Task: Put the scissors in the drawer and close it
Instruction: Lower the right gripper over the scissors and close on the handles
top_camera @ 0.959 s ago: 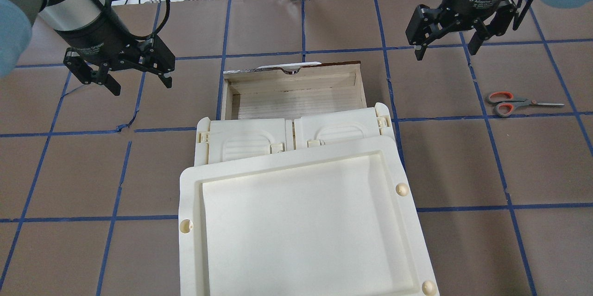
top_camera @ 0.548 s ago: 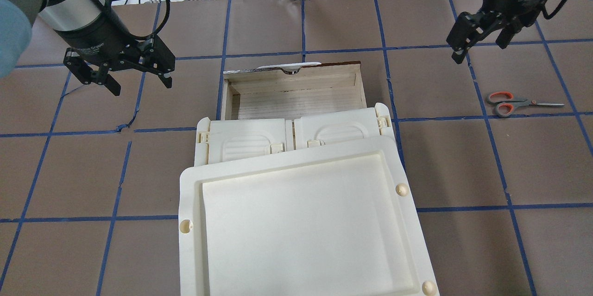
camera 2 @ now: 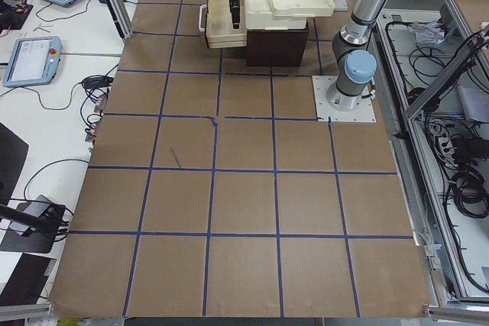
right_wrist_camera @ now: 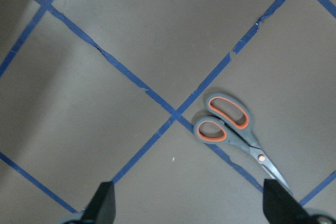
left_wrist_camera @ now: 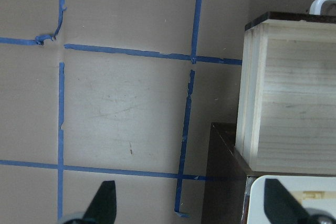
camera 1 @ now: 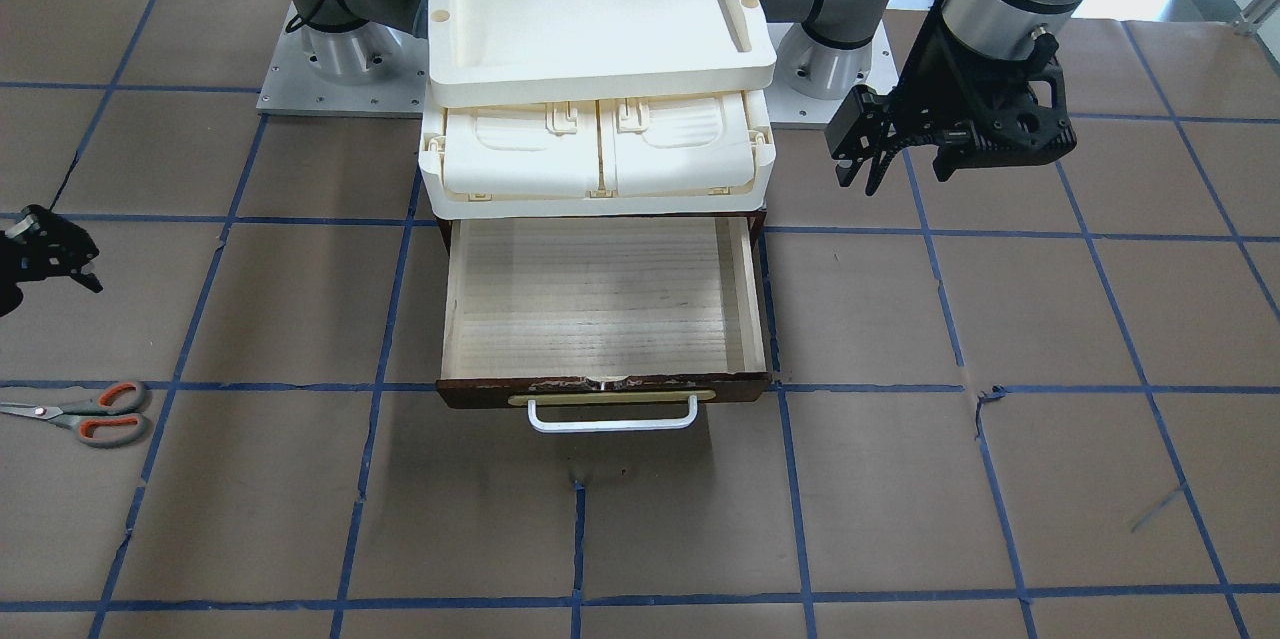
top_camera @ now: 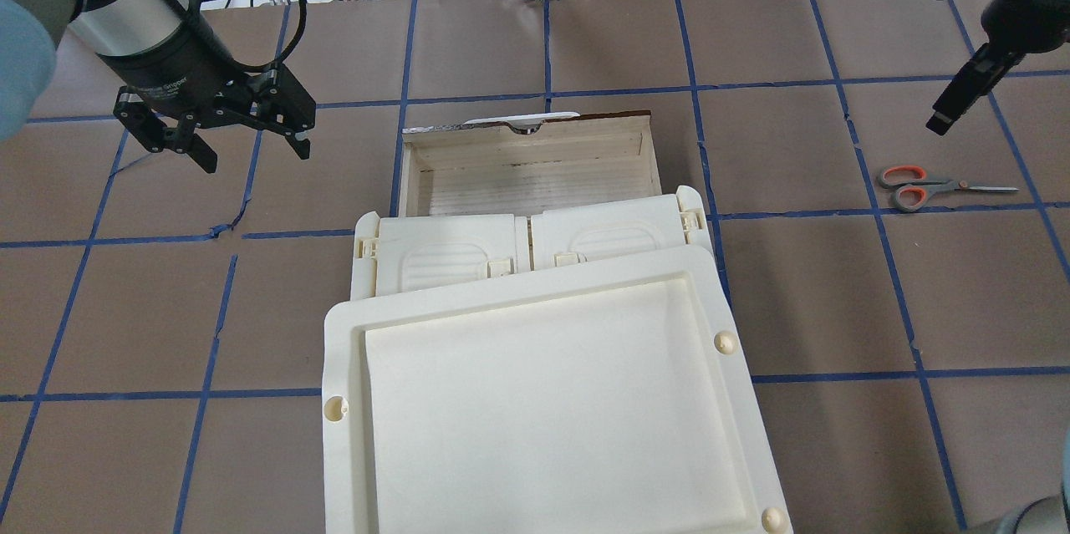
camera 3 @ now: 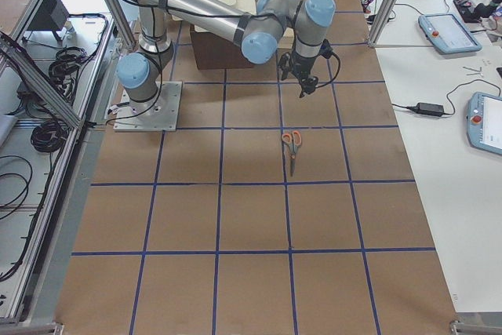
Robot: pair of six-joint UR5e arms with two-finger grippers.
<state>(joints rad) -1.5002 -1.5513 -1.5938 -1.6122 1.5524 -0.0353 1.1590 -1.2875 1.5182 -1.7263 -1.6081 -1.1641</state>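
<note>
Our right gripper (right_wrist_camera: 192, 205), jaws spread and empty, hovers near the grey-and-orange-handled, silver-bladed scissors (right_wrist_camera: 231, 127) lying flat at three o'clock, seen overhead, of the open pale-wood drawer (camera 1: 748, 289). We may skid off them. Our left gripper (top_camera: 255, 154) is spread too.

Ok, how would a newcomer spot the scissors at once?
From the open pale-wood drawer mid-table, look toward the robot's right. Flat on the brown paper by a blue tape crossing lie the grey-and-orange-handled, metal-bladed scissors, the only small loose thing there.

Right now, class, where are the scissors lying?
In the overhead view the scissors lie flat on the table, on its right side, far right of the open drawer, near the right hand but untouched.
</note>
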